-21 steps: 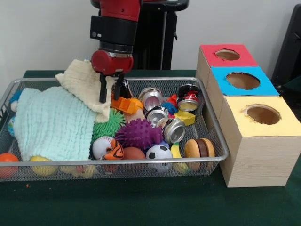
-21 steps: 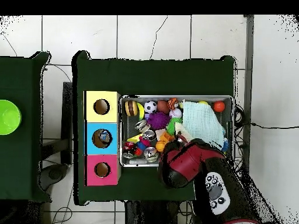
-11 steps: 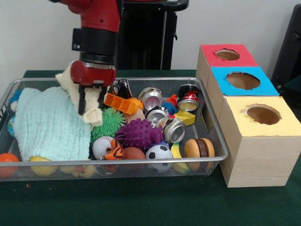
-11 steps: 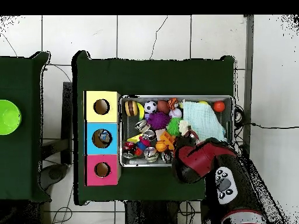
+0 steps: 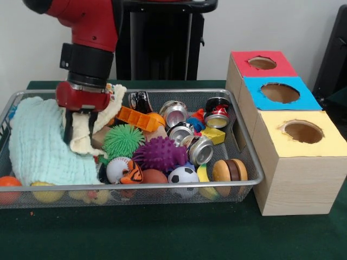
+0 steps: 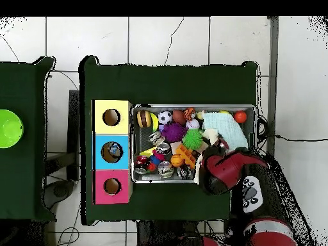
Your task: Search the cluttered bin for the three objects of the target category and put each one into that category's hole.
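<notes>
Silver metal cans (image 5: 200, 150) lie in the right half of the wire mesh bin (image 5: 246, 157): one on its side near the middle, another (image 5: 173, 113) behind it towards the far wall, a third (image 5: 218, 118) with a red top near the far right corner. Around them sit a purple spiky ball (image 5: 160, 153), a green spiky ball (image 5: 123, 140), a small black-and-white football (image 5: 183, 175), a toy burger (image 5: 230, 170), a yellow block (image 5: 215, 135) and an orange plastic piece (image 5: 138, 118). A baseball (image 5: 115, 169) and a tiger-striped toy (image 5: 132, 173) rest against the near wall.

At the bin's left side the red and black arm comes down and its claw (image 5: 79, 128) is clenched on a cream knitted cloth (image 5: 89, 131), which hangs bunched between the fingers, just above a pale mint-green towel (image 5: 38, 142) heaped over the left end. An orange ball (image 5: 7, 184) shows under the towel at the near left corner.

To the right of the bin, touching its side, stands a long wooden box (image 5: 295, 173) with three round holes on top: the near panel yellow (image 5: 303, 131), the middle one blue (image 5: 280, 92), the far one red (image 5: 262, 63). In the overhead view something lies inside the blue hole (image 6: 114, 151). Everything rests on a dark green surface (image 5: 162, 233).
</notes>
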{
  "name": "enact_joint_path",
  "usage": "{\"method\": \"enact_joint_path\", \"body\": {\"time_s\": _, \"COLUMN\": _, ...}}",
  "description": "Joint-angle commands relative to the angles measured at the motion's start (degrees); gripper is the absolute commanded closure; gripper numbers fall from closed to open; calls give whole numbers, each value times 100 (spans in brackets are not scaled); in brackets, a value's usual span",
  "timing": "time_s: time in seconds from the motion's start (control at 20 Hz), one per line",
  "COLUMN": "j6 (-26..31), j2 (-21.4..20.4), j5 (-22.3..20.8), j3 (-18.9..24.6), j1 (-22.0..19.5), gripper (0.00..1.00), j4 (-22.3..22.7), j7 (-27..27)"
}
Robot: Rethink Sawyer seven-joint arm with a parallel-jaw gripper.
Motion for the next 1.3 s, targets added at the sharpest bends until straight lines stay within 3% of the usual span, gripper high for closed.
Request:
{"method": "enact_joint_path", "body": {"time_s": 0.05, "j6": 1076, "j2": 336, "j5": 297, "j3": 1599, "j1": -1551, "gripper": 100, "j4": -43, "j7": -725}}
{"method": "enact_joint_path", "body": {"time_s": 0.25, "j6": 982, "j2": 261, "j5": 275, "j3": 1391, "j1": -1322, "gripper": 100, "j4": -58, "j7": -477}}
{"method": "enact_joint_path", "body": {"time_s": 0.4, "j6": 1021, "j2": -248, "j5": 384, "j3": 1161, "j1": -1127, "gripper": 100, "j4": 362, "j7": -287}}
{"method": "enact_joint_path", "body": {"time_s": 0.5, "j6": 1317, "j2": -864, "j5": 606, "j3": 1059, "j1": -990, "gripper": 100, "j4": 873, "j7": -383}}
{"method": "enact_joint_path", "body": {"time_s": 0.65, "j6": 2041, "j2": -1866, "j5": 1301, "j3": 1236, "j1": -1005, "gripper": 100, "j4": 1717, "j7": -826}}
{"method": "enact_joint_path", "body": {"time_s": 0.85, "j6": 2988, "j2": -2734, "j5": 2417, "j3": 1585, "j1": -1047, "gripper": 100, "j4": 2457, "j7": -1025}}
{"method": "enact_joint_path", "body": {"time_s": 1.05, "j6": 3215, "j2": -3025, "j5": 3004, "j3": 1752, "j1": -938, "gripper": 100, "j4": 2812, "j7": -576}}
{"method": "enact_joint_path", "body": {"time_s": 1.3, "j6": 2967, "j2": -3019, "j5": 3277, "j3": 1783, "j1": -703, "gripper": 100, "j4": 3035, "j7": 120}}
